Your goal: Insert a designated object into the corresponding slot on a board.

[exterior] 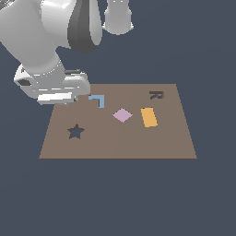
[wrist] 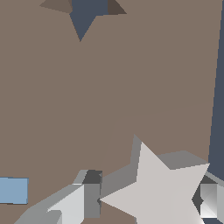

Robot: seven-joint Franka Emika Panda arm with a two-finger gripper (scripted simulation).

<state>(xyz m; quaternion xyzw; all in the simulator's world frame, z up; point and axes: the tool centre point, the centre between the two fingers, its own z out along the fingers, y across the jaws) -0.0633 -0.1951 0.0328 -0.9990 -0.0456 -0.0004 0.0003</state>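
Nearest the wrist camera, the gripper (wrist: 146,199) clamps a pale grey star piece (wrist: 153,192) over the board (exterior: 115,143) at its ten o'clock corner, while the slot (exterior: 75,132) lies at eight o'clock, left of the pink diamond (exterior: 122,115).

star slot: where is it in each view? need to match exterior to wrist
Exterior view: the star slot sits in the board, toward the exterior view's left, near the front edge, away from the gripper.
Wrist view: only part of the star slot shows, cut off at the picture's edge, across bare board from the pale star piece between the fingers.
Shared landmark: the blue L.
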